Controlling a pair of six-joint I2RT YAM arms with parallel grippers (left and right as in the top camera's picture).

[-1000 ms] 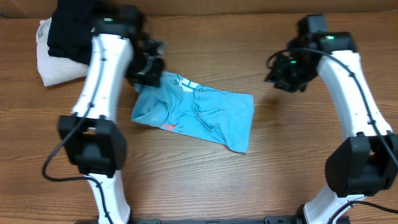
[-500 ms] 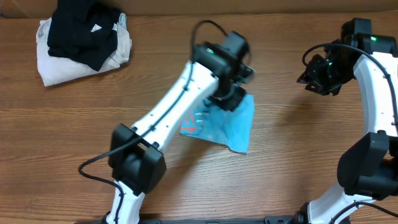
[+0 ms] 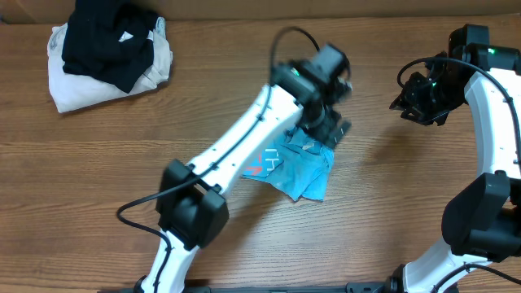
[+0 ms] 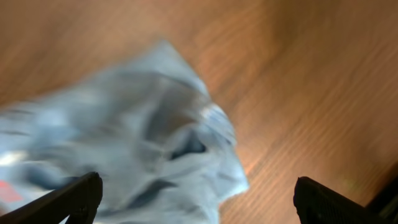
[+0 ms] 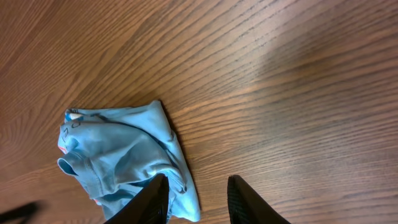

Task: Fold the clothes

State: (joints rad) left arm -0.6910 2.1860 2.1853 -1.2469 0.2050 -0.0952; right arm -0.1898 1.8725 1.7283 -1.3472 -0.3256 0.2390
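The light-blue T-shirt lies bunched in a loose, doubled-over heap at the middle of the table, with red lettering showing at its left edge. It looks thin, limp and very light. It should drape and slide rather than hold a crease, so a pinch at a corner or hem edge would serve better than one in the bulk. The left fingers are spread wide high above the cloth and hold nothing. The right fingers stand narrowly apart and empty, hovering to the right of the shirt.
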